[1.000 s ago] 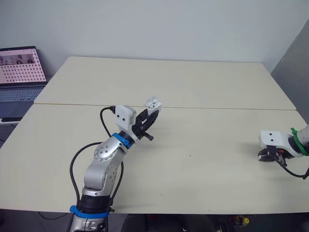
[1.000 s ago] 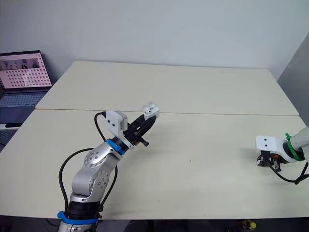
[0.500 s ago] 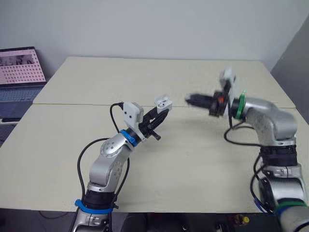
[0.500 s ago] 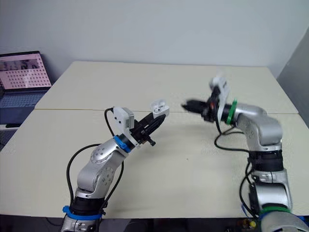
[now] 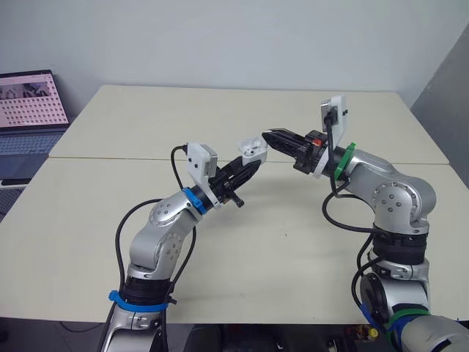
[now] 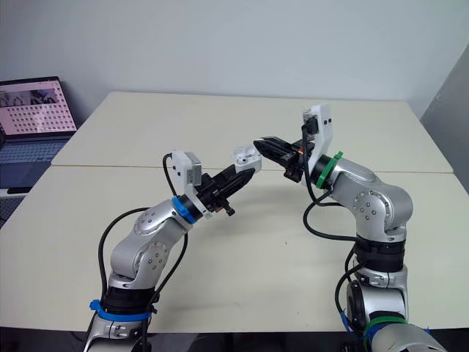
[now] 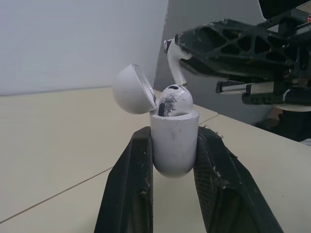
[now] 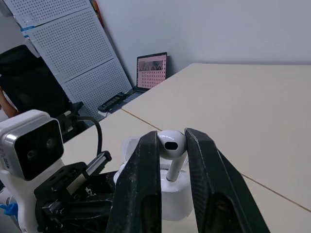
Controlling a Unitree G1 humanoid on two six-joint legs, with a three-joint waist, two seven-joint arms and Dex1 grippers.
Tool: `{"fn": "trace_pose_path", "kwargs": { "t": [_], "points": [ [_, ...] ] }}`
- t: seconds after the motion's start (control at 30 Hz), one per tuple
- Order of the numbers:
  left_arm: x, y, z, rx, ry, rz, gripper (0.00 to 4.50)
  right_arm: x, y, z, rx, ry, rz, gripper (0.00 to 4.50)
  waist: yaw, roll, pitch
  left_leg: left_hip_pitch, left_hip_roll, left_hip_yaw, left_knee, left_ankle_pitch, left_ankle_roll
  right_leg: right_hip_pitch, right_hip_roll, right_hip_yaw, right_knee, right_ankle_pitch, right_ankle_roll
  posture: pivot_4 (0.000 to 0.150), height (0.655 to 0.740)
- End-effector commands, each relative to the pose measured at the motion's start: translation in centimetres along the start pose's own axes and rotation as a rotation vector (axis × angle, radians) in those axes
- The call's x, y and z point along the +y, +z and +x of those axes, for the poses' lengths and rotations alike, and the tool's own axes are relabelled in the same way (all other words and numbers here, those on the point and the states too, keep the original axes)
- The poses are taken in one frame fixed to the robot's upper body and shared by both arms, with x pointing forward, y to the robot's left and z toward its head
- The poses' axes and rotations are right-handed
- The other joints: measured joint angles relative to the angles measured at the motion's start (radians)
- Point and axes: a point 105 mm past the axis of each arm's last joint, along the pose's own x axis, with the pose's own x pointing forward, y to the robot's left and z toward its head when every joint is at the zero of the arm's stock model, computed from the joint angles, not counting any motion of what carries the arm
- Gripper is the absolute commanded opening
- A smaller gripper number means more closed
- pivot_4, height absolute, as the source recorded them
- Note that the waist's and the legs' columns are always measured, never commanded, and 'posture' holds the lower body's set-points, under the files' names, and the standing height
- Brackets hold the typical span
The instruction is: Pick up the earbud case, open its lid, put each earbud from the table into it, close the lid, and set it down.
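My left gripper (image 5: pixel 246 163) is shut on the white earbud case (image 5: pixel 253 150), holding it upright above the middle of the table. Its lid (image 7: pixel 133 90) stands tilted open, and one white earbud (image 7: pixel 174 101) sits in the case (image 7: pixel 174 138). My right gripper (image 5: pixel 271 136) reaches in from the right and is shut on a second white earbud (image 8: pixel 171 145), pinched by its head with the stem pointing down. That earbud (image 7: pixel 173 62) hangs just above the case's open mouth, close to the seated one.
The beige table (image 5: pixel 293 242) has a seam running across its middle. An open laptop (image 5: pixel 29 103) stands off the table's far left corner. A pegboard (image 8: pixel 68 53) leans against the wall beyond the laptop.
My right arm swung up from the table's right front edge to the case, carrying an earbud. The left gripper moved the open case slightly right and higher.
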Motion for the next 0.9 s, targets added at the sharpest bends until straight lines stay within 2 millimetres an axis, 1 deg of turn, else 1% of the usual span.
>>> {"fn": "trace_pose_path", "kwargs": {
  "t": [0.03,0.3,0.53,0.6,0.77,0.83,0.9],
  "points": [
    [-0.5,1.3,0.3,-0.037,-0.033,0.025,0.76,1.0,0.8,0.1,-0.038,0.027,-0.058,0.39,0.0,0.0,0.0,0.0,0.0,0.0,0.0,0.0,0.0,0.0,0.0,0.0,0.0,0.0,0.0,0.15,0.74],
    [-0.6,1.2,0.1,-0.034,-0.038,0.03,0.76,0.4,-0.2,0.3,-0.002,0.003,-0.103,0.39,0.0,0.0,0.0,0.0,0.0,0.0,0.0,0.0,0.0,0.0,0.0,0.0,-0.001,0.0,0.0,0.15,0.74],
    [-0.8,1.3,0.1,-0.039,-0.042,0.033,0.76,0.1,-0.6,0.4,0.007,-0.008,-0.16,0.39,0.0,0.0,0.0,0.0,0.0,0.0,-0.001,0.0,0.0,0.0,0.0,0.0,-0.001,0.0,0.0,0.15,0.74],
    [-0.9,1.3,0.1,-0.04,-0.044,0.032,0.76,0.3,-0.8,0.4,0.016,0.003,-0.201,0.39,0.0,0.0,0.0,0.0,0.0,0.0,-0.001,0.0,0.0,0.0,0.0,0.0,-0.001,0.0,0.0,0.15,0.74],
    [-0.8,1.2,0.1,-0.04,-0.042,0.034,0.76,1.1,-1.7,0.0,0.047,0.045,-0.238,0.39,0.0,0.0,0.0,-0.001,0.0,0.0,-0.001,0.0,0.0,0.0,0.0,0.0,-0.001,-0.001,0.0,0.15,0.74],
    [-0.9,1.2,0.1,-0.04,-0.043,0.035,0.76,1.3,-1.9,-0.2,0.052,0.052,-0.236,1.1,0.0,0.0,0.0,-0.001,0.0,0.0,-0.001,0.0,0.0,0.0,0.0,0.0,-0.002,-0.001,0.0,0.15,0.74],
    [-0.9,1.2,0.1,-0.04,-0.044,0.035,0.76,1.3,-1.9,-0.2,0.052,0.054,-0.233,1.69,0.0,0.0,0.0,-0.001,0.0,0.0,-0.001,0.0,0.0,-0.001,0.0,0.0,-0.002,-0.001,-0.001,0.15,0.74]
  ]
}}
